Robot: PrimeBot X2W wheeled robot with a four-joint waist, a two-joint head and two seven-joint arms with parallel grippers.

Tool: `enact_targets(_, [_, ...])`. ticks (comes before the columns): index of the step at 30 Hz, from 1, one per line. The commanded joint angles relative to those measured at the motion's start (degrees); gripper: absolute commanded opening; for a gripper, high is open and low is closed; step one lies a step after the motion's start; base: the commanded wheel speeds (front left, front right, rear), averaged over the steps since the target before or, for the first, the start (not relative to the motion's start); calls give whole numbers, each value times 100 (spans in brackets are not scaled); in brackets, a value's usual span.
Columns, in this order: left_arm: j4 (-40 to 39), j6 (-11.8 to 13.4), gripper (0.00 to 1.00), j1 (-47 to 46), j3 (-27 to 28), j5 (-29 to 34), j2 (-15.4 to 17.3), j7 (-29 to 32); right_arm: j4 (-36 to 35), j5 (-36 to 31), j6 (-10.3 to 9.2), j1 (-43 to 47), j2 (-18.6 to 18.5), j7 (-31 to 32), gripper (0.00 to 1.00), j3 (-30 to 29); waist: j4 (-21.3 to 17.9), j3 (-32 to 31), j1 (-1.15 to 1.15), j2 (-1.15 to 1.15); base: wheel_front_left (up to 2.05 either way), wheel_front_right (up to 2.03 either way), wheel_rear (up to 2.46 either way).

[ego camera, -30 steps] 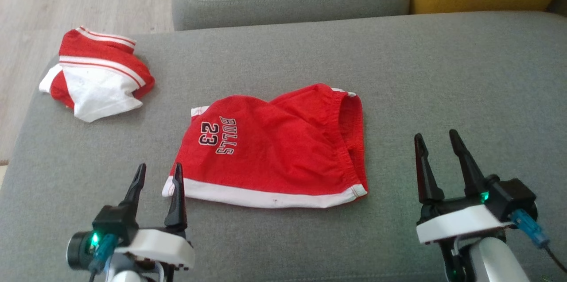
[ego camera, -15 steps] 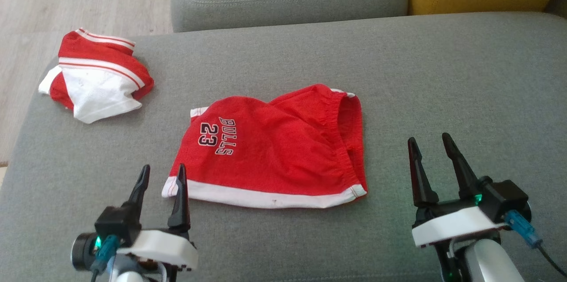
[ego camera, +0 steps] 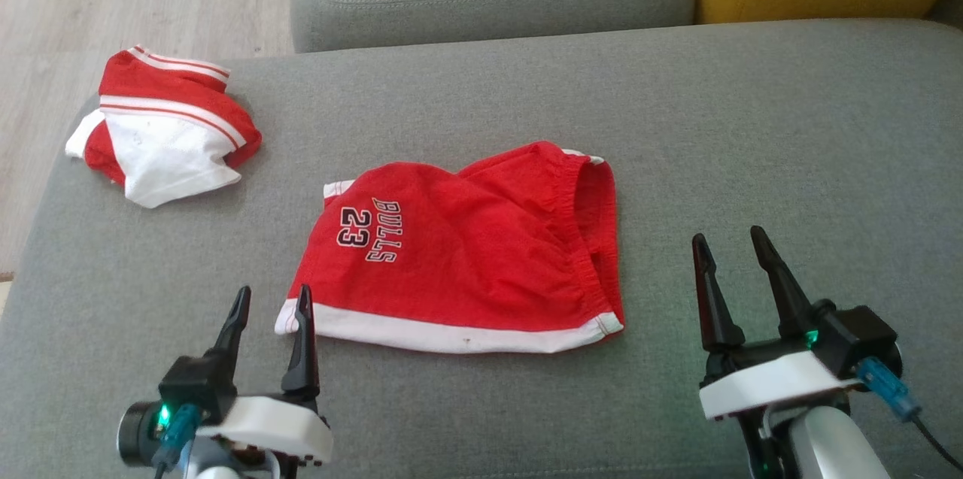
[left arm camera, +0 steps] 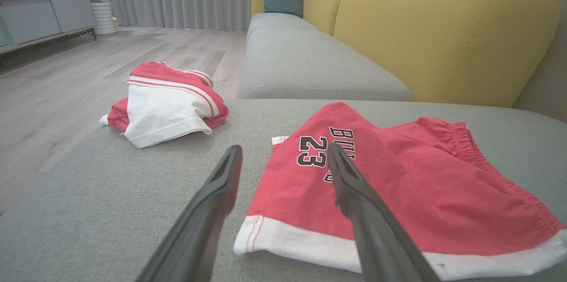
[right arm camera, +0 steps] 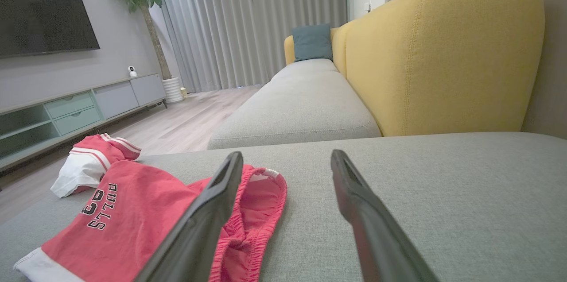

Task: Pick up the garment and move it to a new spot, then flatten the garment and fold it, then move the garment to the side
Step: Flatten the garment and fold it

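Since the red shorts look like thin jersey cloth, I'd judge them very light, limp and not fragile. They'll sag and bunch from any single pinch, and there's little slip risk on the nubby grey sofa seat.

They lie mid-seat, mostly flat. The white hem runs along the near edge, the elastic waistband is on the right, and the "BULLS 23" print faces up toward the left.

The left tool hovers at the near-left hem corner. One finger overlaps that corner in the head view; can't tell if it touches. Fingers apart, nothing between them. The right tool is near the waistband side but clear of the cloth, fingers spread, empty.

Best holds, I think:
- **Left tool:** the near-left hem corner.
- **Right tool:** the near-right corner, where hem meets waistband.

Stitched, doubled edges give more bite than the loose middle. A two-corner hold should stop it collapsing when lifted. Pinch low against the seat to catch all layers.

A second red-and-white garment lies crumpled at the far-left corner of the seat, well apart.
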Motion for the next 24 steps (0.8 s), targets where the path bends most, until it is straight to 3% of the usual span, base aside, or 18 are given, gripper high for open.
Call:
enact_targets(1, [-159,-14,100,-208,252,54,-26,-70,-157,30,-5,-111,-26,-37,100,132,-2,-1,0,0,0,0,0])
enact_targets(14, [-112,-72,100,-203,317,124,-83,-70,-83,-36,-5,-96,-26,-37,100,192,4,12,0,0,0,0,0])
enact_targets(24, [-142,-99,100,-265,319,150,-114,-70,881,-700,-5,-236,-26,158,100,747,80,243,0,0,0,0,0])
